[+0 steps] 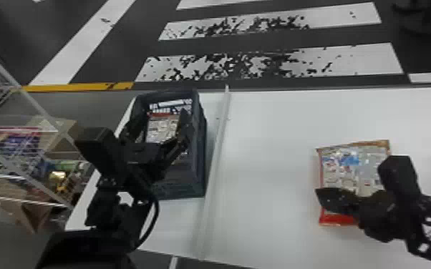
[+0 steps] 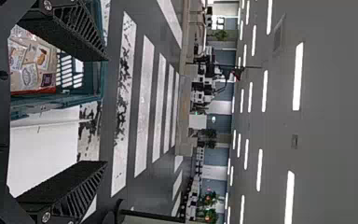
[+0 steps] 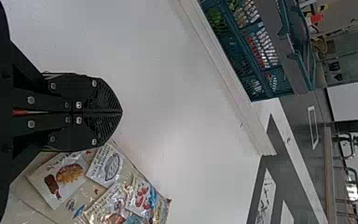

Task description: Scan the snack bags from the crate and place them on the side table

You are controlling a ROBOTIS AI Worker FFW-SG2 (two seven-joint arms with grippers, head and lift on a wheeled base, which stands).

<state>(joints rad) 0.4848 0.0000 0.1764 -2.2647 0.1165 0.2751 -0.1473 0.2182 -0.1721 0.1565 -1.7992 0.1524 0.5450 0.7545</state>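
"Counting now, what have you got?"

"Two bags in sight! One snack bag (image 1: 161,130) in the one crate (image 1: 200,161), one printed bag (image 1: 356,162) flat on the white table (image 1: 272,143)."

"And your arms?"

"My left comes in from the bottom edge, its gripper (image 1: 157,123) at the crate, fingers spread wide, nothing between them! My right comes in from the right edge, its gripper (image 1: 318,196) over the table's bag, fingertips pressed together, pointing leftward. Touching the bag? Can't tell!"

"View by view?"

"Head view: a wire rack (image 1: 39,106) of goods! Left wrist view: rows of ceiling lights (image 2: 297,77)!"
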